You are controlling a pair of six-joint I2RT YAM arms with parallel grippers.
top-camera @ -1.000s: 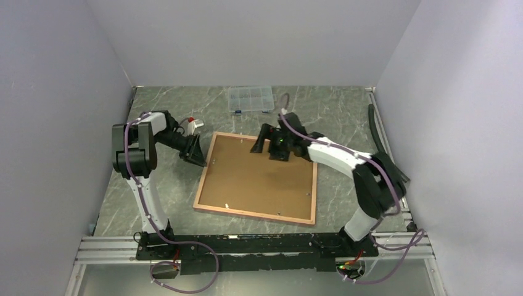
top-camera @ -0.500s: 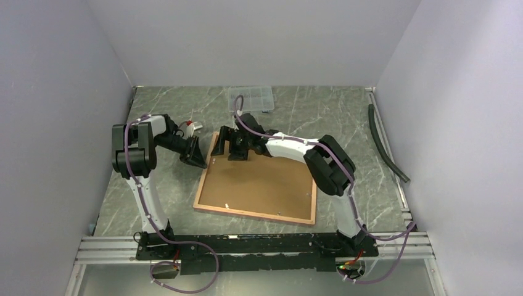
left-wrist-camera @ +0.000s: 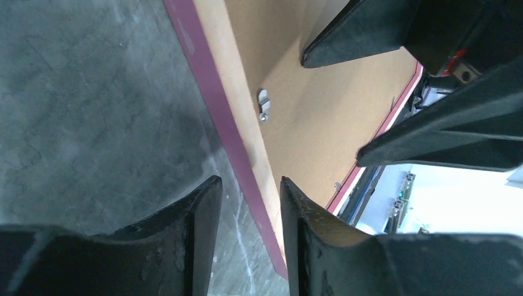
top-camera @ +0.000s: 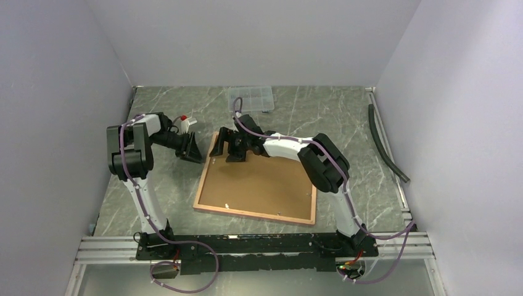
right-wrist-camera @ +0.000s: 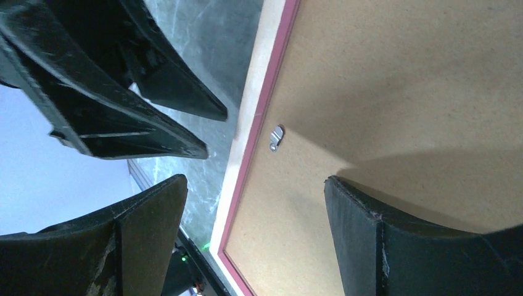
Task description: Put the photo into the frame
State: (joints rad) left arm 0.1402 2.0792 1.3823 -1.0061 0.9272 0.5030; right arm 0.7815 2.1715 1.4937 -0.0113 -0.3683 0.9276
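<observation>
The frame (top-camera: 253,216) lies back up on the table, its pink rail (left-wrist-camera: 210,92) round a brown backing board (top-camera: 259,179). The photo is hidden. My right gripper (top-camera: 223,145) stands open at the frame's far left corner. It straddles the left rail (right-wrist-camera: 253,123), one finger over the table and one over the board (right-wrist-camera: 401,80). A small metal clip (right-wrist-camera: 276,137) sits just beyond it. My left gripper (top-camera: 191,150) hovers just off that same rail, and its jaws (left-wrist-camera: 250,185) are partly open with nothing between them.
A clear compartment box (top-camera: 250,98) stands at the back of the table. A black hose (top-camera: 385,142) runs along the right side. Grey walls close in on three sides, and the metal base rail (top-camera: 247,246) spans the near edge.
My right gripper has swept left along the frame's far edge, from its middle to the far left corner. The left gripper has shifted slightly back and left.
</observation>
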